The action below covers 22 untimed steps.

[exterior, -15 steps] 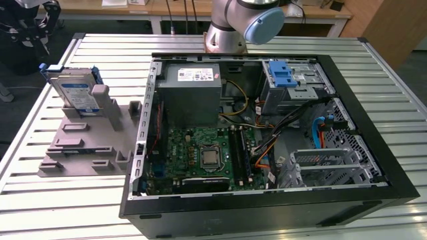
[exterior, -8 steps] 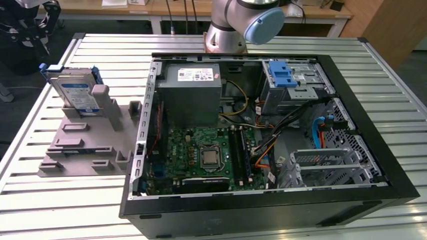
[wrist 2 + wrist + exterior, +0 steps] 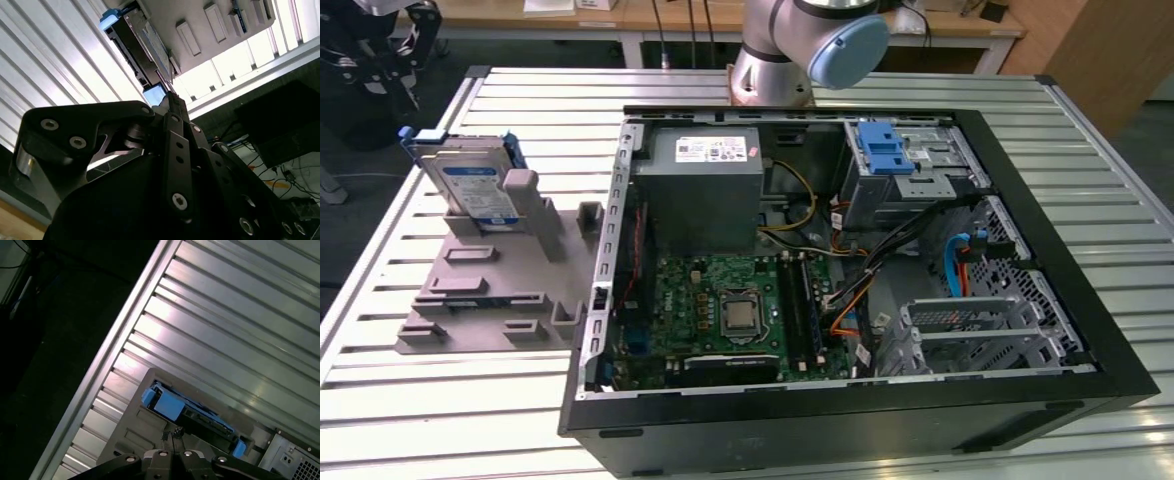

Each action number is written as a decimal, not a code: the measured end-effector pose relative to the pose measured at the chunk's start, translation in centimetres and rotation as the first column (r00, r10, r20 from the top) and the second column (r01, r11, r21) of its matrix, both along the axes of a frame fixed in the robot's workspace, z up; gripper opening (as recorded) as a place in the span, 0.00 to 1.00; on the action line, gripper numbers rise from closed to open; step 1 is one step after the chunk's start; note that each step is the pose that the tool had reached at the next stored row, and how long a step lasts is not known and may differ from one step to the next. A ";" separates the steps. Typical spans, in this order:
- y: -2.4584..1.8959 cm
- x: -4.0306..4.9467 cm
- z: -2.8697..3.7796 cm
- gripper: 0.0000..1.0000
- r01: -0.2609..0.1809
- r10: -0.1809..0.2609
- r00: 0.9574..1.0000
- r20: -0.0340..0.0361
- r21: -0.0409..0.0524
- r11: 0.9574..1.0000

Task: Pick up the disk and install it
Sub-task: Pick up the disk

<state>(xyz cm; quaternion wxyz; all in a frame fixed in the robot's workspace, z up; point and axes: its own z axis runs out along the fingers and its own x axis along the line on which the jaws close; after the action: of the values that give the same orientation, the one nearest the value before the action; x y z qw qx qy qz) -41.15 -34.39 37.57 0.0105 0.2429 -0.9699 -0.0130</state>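
The disk [image 3: 470, 188], a silver drive with a white-and-blue label in a blue carrier, stands on edge in a gray holder [image 3: 494, 290] on the exterior view's left. It is apart from the open computer case [image 3: 1067, 300]. In the first wrist view my gripper [image 3: 172, 434] hovers over the disk [image 3: 192, 415], fingertips pressed together and holding nothing. The second wrist view has the gripper [image 3: 168, 92] just short of the disk's [image 3: 142, 45] blue end, not touching it.
Inside the case sit a gray power supply [image 3: 704, 185], a motherboard [image 3: 734, 310], loose cables and a metal drive cage with a blue latch bracket [image 3: 887, 150]. The arm's base [image 3: 787, 50] stands behind the case. Everything rests on a slatted metal table [image 3: 440, 420].
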 end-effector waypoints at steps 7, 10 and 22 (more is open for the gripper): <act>0.00 0.00 -0.01 0.11 -0.073 0.073 0.997 0.000 0.000 0.997; 0.00 0.00 -0.01 0.11 -0.116 0.116 0.993 0.000 0.000 0.993; 0.00 0.00 -0.02 0.11 -0.262 0.262 0.965 0.000 0.000 0.965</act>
<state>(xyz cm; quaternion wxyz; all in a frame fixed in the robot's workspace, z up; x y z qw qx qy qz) -41.15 -34.39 37.54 0.0121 0.3690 -0.9293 -0.0115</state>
